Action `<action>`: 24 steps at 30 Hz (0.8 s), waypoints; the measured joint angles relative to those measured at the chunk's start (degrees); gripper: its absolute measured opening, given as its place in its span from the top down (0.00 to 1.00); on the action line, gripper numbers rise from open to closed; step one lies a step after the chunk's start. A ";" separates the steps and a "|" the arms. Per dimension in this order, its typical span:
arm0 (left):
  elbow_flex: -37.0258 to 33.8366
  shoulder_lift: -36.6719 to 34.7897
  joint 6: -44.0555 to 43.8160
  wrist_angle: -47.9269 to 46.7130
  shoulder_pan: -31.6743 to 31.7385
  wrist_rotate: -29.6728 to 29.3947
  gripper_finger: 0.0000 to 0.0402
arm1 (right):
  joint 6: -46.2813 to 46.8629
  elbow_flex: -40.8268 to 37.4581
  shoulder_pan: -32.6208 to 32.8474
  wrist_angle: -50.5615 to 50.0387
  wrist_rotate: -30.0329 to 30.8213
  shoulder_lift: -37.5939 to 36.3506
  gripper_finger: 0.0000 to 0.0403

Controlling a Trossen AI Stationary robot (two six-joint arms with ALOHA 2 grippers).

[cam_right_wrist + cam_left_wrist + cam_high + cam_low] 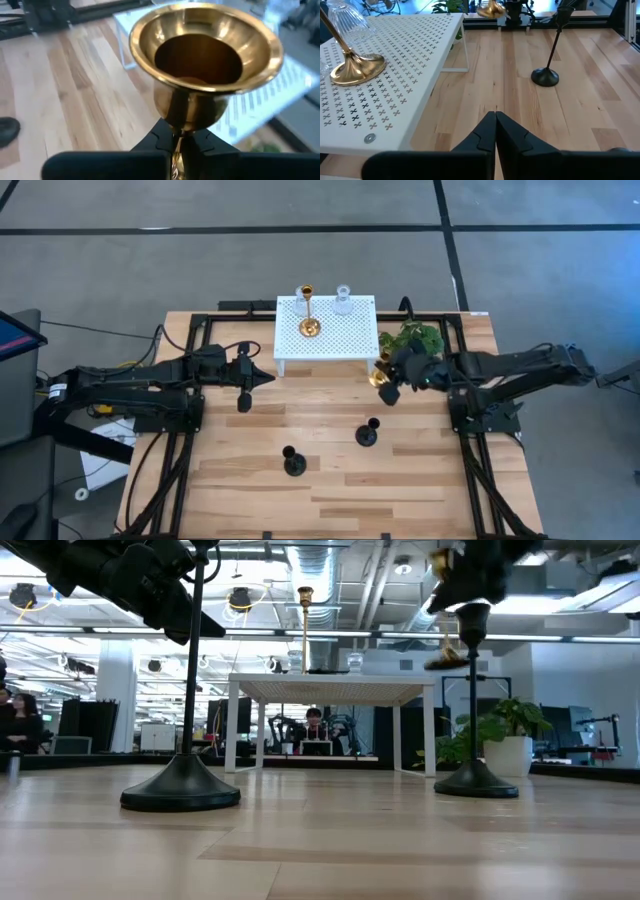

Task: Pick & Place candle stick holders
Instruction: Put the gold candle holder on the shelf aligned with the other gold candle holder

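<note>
A shiny gold candle stick holder (308, 317) stands on its round base on the white perforated rack (340, 338), with two small clear glass holders (343, 301) at the rack's far edge. My right gripper (386, 385) is by the rack's right front corner, shut on a second gold holder (205, 55). Two matte black holders (292, 462) (368, 433) stand upright on the table; they also show in the low view (182, 785) (474, 778). My left gripper (495, 119) is shut and empty, left of the rack's front. My right gripper pinches the gold holder's thin stem (177, 144) just below the cup, between its two fingers. The fingers come from the table's right side. The holder is lifted clear of the table, its cup opening tipped toward the wrist and its round base (444, 662) below the fingers.
A green leafy plant (412, 340) sits right of the rack, close behind my right gripper. Black frame rails run along the table's left, right and far sides. The wooden table (420, 490) lies open in front of the black holders.
</note>
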 joint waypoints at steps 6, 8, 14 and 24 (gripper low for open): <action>0.00 0.00 0.00 0.00 0.00 0.00 0.99 | -11.95 8.95 -5.20 1.80 -6.43 5.70 1.00; 0.00 0.00 -0.39 0.00 0.00 0.00 0.98 | -15.45 11.47 -7.68 3.38 -11.19 7.99 1.00; 0.02 0.00 -1.73 0.00 0.00 0.00 0.98 | -22.67 17.62 -15.72 6.76 -22.38 15.63 1.00; 0.04 0.11 -1.93 0.01 0.02 0.00 0.98 | -25.84 24.33 -26.49 9.36 -32.75 26.43 1.00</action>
